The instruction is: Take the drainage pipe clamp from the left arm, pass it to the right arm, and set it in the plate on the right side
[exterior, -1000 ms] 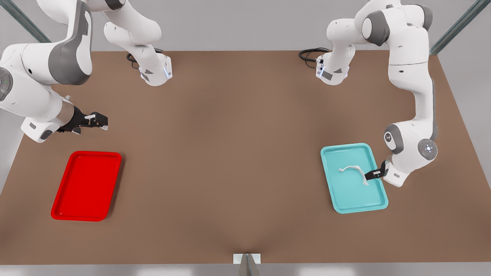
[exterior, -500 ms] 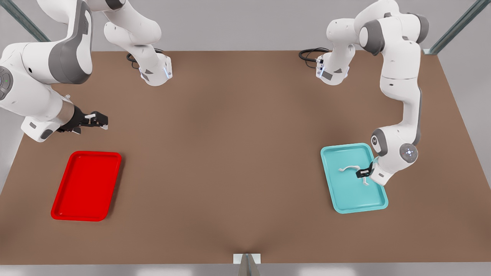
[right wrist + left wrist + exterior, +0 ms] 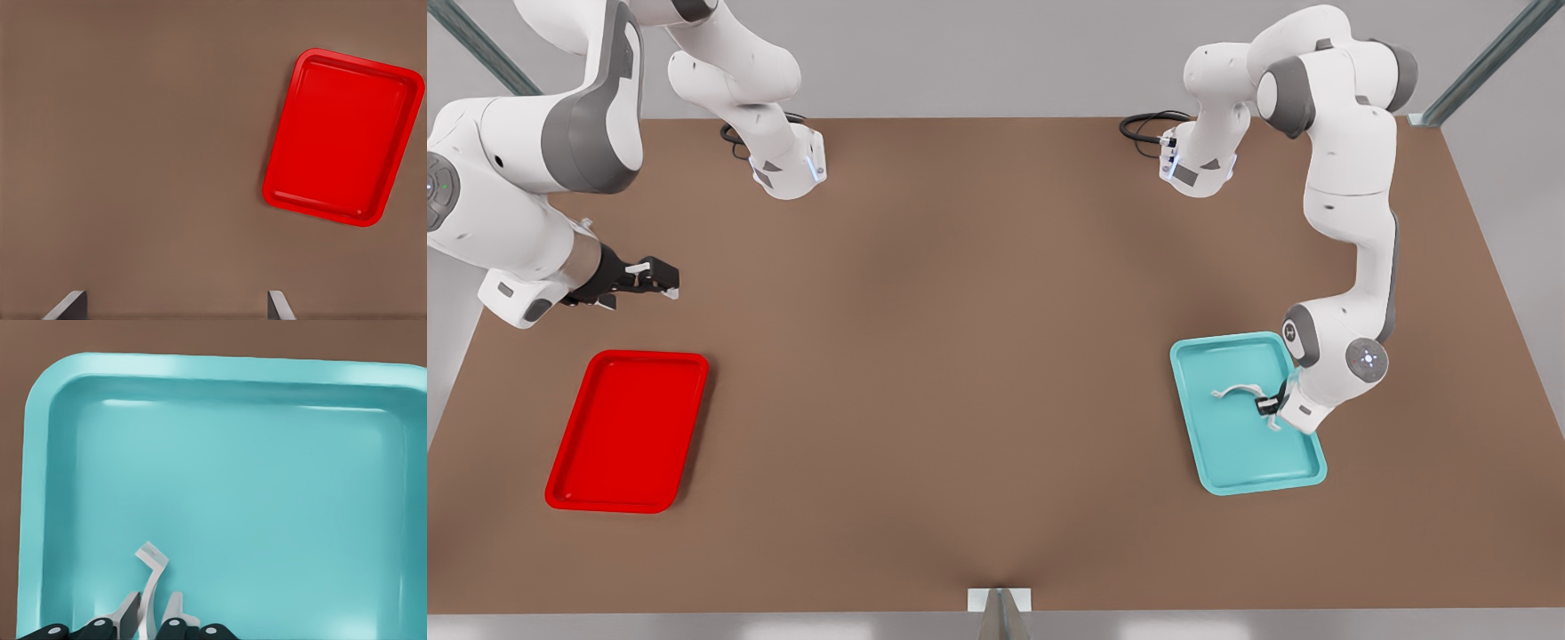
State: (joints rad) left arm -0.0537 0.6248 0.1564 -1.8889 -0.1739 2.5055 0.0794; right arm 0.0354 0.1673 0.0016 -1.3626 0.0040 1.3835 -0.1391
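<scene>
A brown table [image 3: 978,373] carries two trays at opposite ends: the bright red plate [image 3: 628,431] toward the front view's left and a teal tray [image 3: 1245,444] toward its right, well apart, a spacing that suggests the part must change grippers in the open middle.

The left arm [image 3: 1347,213], at the front view's right, folds steeply downward from its raised shoulder, its wrist tucked low over the teal tray's right edge. The right arm [image 3: 516,196], at the front view's left, waits with its forearm roughly level above the table beside the red plate.

The right gripper [image 3: 654,277] hangs clear of the plate, its fingers [image 3: 70,307] spread wide with nothing between them, apparently ready to receive.

The left gripper [image 3: 150,620] sits down in the teal tray, its two fingers [image 3: 127,613] narrowly parted and straddling the strip; whether they are pressing on it cannot be told.

The drainage pipe clamp [image 3: 1240,393], the white arched strip, lies inside the teal tray, one foot tab pointing away from the gripper. The pickup appears to be in hand, with handover and placing not yet done.
</scene>
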